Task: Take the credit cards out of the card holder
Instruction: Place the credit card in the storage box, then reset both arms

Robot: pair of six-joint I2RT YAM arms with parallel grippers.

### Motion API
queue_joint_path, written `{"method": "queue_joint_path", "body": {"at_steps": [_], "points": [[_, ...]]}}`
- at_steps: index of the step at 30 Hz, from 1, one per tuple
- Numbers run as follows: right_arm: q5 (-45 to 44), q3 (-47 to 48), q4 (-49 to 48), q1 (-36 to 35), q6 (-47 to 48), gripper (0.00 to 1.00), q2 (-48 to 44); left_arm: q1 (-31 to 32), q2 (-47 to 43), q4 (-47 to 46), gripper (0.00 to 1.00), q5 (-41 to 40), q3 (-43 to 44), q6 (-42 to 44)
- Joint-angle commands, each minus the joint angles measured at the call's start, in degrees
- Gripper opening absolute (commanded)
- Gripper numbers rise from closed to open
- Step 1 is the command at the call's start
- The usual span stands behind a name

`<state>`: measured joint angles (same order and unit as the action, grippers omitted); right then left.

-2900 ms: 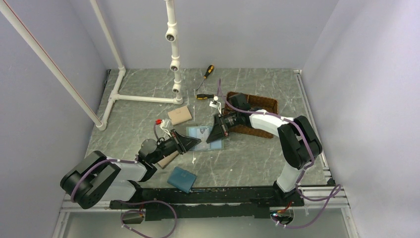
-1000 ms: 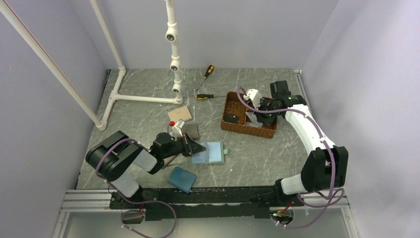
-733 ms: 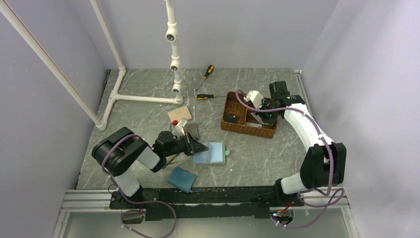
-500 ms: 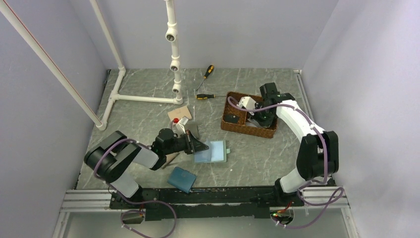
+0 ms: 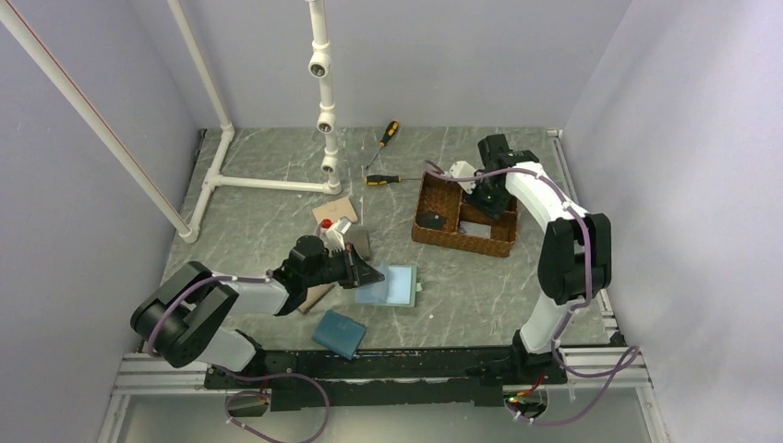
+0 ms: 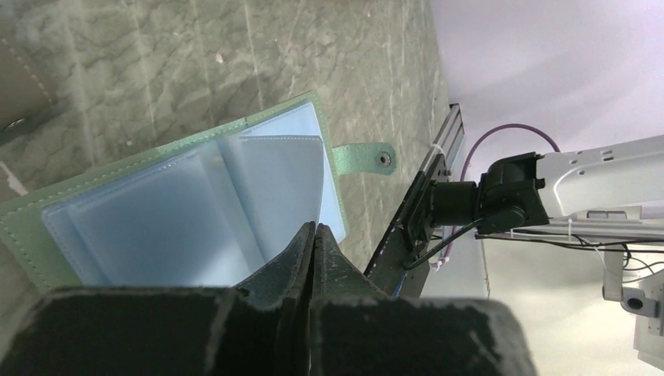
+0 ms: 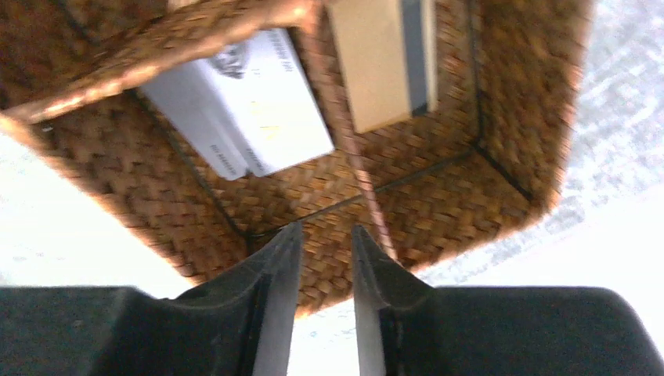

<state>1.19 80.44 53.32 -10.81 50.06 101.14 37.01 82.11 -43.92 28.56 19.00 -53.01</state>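
card holder (image 5: 392, 284): open flat on the table (image 5: 480, 295), pale blue pockets up, snap tab (image 6: 362, 157) poking out on the side away from my left arm.
left gripper (image 6: 313, 235): fingers pressed together, tips on the holder's pocket edge. I can't tell if a layer is pinched.
credit cards: in the woven basket (image 5: 462, 242), beyond and right of the holder. Black card (image 5: 430, 220) is in the left compartment. White card (image 7: 243, 102) and tan card (image 7: 376, 63) lie either side of a divider.
right gripper (image 7: 325, 231): over the basket, narrow gap between the fingers, holding nothing.
room: holder and basket sit apart with tabletop between. Blue wallet (image 5: 338, 333) lies just nearside of the holder, by the near rail. Grey-brown wallet (image 5: 358, 243) and tan wallet (image 5: 334, 212) lie beyond the holder's left.
hidden: the tan card is cut off at the frame edge, the right wrist view is blurred, and my left fingers cover the holder's near part.
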Motion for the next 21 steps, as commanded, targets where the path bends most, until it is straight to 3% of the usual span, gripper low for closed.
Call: {"method": "queue_joint_path", "body": {"at_steps": [1,3,6,11,15,21], "points": [[-4.7,1.6,-5.4,1.4,-6.5,0.34,-4.2,0.3,-3.9,2.9,0.06,-2.0,0.9,2.6],[-2.6,1.0,-6.0,2.1,-8.2,0.35,-6.6,0.4,-5.5,5.8,0.08,-3.0,1.3,3.7],[8.9,-0.9,-5.3,3.5,-9.9,0.4,-12.6,0.5,-7.5,11.2,0.11,-4.6,2.5,5.6],[33.9,-9.6,-7.0,5.2,-7.0,0.61,-22.9,0.9,-6.7,13.9,0.11,-4.2,4.3,6.6],[44.7,-15.2,-8.5,8.1,-4.8,0.73,-26.9,2.1,-5.2,15.1,0.11,-4.7,6.5,7.3],[52.5,-16.6,-6.7,10.1,-1.5,0.74,-27.0,3.7,-12.0,25.4,0.13,-12.7,7.9,10.7]]}}
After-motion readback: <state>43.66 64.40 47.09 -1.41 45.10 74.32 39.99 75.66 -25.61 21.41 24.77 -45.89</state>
